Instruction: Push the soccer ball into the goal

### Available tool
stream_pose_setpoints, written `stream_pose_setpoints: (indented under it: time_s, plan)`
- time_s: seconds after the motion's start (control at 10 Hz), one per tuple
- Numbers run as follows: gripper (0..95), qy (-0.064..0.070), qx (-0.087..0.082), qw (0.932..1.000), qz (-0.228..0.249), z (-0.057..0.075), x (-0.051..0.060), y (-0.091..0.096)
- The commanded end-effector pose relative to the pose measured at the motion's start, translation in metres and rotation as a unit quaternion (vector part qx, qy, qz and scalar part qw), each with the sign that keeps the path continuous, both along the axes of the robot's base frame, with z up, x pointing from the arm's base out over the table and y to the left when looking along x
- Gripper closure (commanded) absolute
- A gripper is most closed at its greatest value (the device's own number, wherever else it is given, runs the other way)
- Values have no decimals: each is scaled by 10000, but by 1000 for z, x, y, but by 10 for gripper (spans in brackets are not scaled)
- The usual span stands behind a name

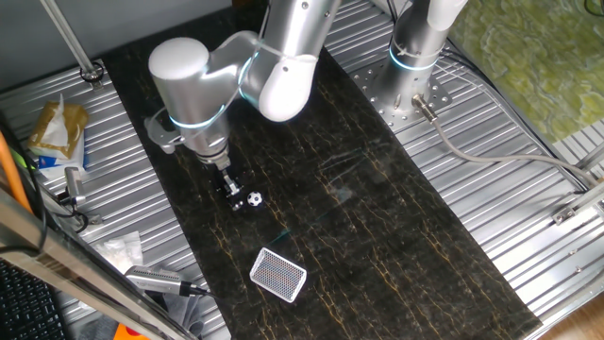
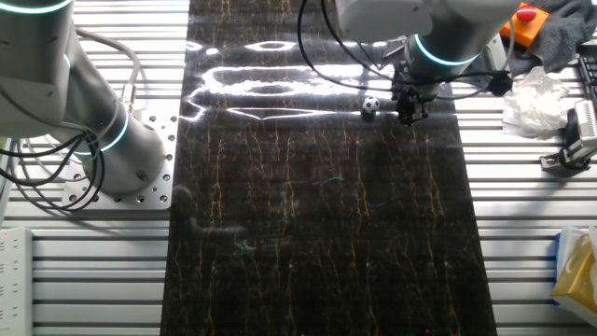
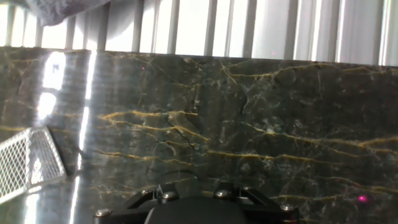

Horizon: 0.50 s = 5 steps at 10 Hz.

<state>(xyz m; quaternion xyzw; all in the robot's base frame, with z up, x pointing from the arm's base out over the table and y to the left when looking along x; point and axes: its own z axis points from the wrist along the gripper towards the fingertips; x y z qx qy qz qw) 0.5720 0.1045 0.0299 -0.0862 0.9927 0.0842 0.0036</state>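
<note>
The soccer ball (image 1: 255, 200) is a tiny white ball with black patches on the dark marble mat; it also shows in the other fixed view (image 2: 370, 106). My gripper (image 1: 232, 191) stands low on the mat right beside the ball, touching or nearly touching it, and is partly open; in the other fixed view my gripper (image 2: 408, 112) is just right of the ball. The goal (image 1: 278, 275), a white frame with dark netting, lies flat on the mat nearer the front edge; its corner shows at the left of the hand view (image 3: 28, 162). The ball is hidden in the hand view.
A second arm's base (image 1: 415, 57) stands on a metal plate at the back right. Clutter lies on the ribbed table left of the mat: a pack of tissues and tools (image 1: 156, 280). Tissue (image 2: 536, 98) and an orange object (image 2: 522, 23) lie beyond the mat.
</note>
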Motion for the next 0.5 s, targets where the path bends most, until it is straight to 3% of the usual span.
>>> stream_pose_setpoints:
  time_s: [0.1, 0.5]
  plan:
    - [570, -7, -160, 9999, -48, 0, -1, -1]
    - [570, 13, -453, 9990, -31, 0, -1, -1]
